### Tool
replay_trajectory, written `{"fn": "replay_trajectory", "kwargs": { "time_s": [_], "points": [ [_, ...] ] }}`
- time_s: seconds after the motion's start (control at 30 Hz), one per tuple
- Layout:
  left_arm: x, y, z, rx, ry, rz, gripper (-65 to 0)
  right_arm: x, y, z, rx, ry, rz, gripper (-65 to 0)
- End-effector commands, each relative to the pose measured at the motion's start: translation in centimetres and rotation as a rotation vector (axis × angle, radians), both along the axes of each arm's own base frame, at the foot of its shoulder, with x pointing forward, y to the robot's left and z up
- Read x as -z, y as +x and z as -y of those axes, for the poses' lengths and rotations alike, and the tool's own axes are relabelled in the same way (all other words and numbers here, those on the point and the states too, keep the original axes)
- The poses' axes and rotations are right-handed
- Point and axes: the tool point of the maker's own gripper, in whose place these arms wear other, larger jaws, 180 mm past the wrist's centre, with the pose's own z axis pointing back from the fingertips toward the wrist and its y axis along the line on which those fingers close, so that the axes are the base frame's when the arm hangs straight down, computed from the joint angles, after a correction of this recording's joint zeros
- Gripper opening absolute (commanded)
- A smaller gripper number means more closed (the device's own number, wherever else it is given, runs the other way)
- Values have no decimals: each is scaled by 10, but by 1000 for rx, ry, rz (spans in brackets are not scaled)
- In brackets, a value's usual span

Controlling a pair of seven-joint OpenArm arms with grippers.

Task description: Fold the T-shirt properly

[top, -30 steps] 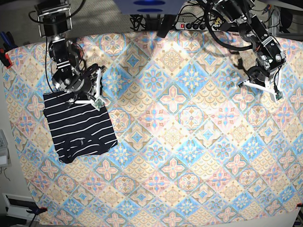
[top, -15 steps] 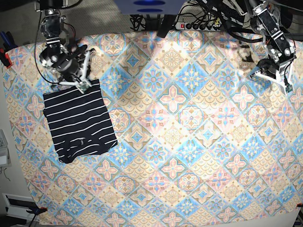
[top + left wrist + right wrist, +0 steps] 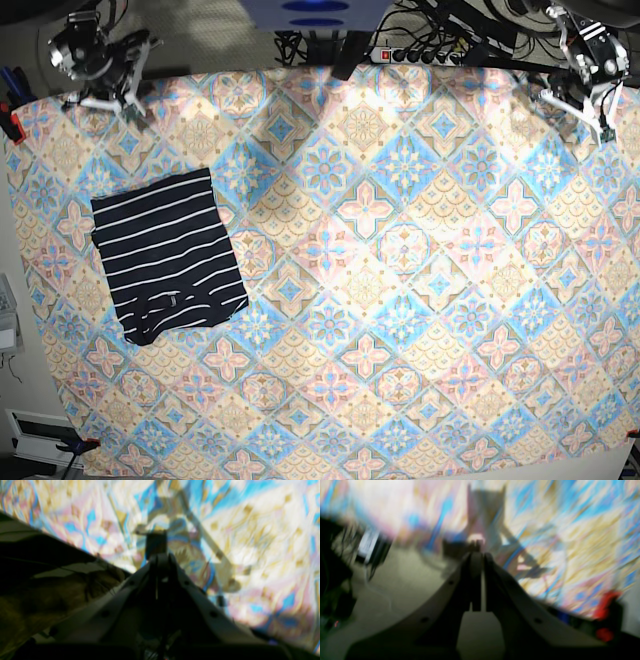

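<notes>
A: What lies nearest on the bench (image 3: 420, 330)?

B: Only its cover, a tablecloth (image 3: 400, 250) printed in pastel blue, orange and pink diamond tiles, lying flat with faint ripples.

A: And the T-shirt (image 3: 165, 256)?

B: Further back, toward the base view's left edge. It is soft, near-black cloth with thin white stripes, folded into a flat, roughly rectangular packet set at a slight tilt. Nothing touches it.

A: The hands?

B: Both are at the far edge, well apart from the shirt. The right hand (image 3: 105, 98) hangs over the far left corner, its pale tapered fingers (image 3: 476, 562) pressed together and holding nothing. The left hand (image 3: 577, 104) is at the far right corner; the blurred wrist view shows its fingers (image 3: 160, 560) closed too, with nothing held.
</notes>
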Motion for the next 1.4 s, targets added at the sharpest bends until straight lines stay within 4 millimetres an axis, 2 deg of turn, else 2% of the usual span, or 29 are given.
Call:
{"fn": "replay_trajectory", "kwargs": {
  "time_s": [0.0,0.17,0.33,0.53,0.7,0.73,0.77,1.03,1.13,1.3,1.37],
  "points": [
    [-8,-4,-7,12,25,-1,-650,-4,-4,1,-5,1,4,-644],
    [-15,-36,2,36,0,-40,-650,0,-40,1,-7,1,-75,-650],
    [-9,-64,12,38,-47,-97,-650,4,-71,2,-5,2,-145,-650],
    [20,-86,69,165,-172,-205,-650,13,-104,-2,28,20,-222,-650],
    [58,-120,102,180,-286,-327,-650,37,-153,8,95,29,-363,-650],
    [67,-121,110,191,-309,-339,-650,41,-162,8,106,34,-389,-650],
    [74,-127,118,201,-329,-355,-650,44,-166,8,113,37,-402,-650],
    [132,-175,144,292,-364,-473,-650,79,-183,4,212,80,-486,-650],
    [158,-195,156,295,-398,-535,-650,94,-183,-10,257,131,-487,-650],
    [188,-205,171,344,-426,-579,-650,113,-176,-16,304,171,-495,-650],
    [195,-201,176,374,-425,-567,-650,122,-177,-22,337,193,-510,-650]
  ]
}}
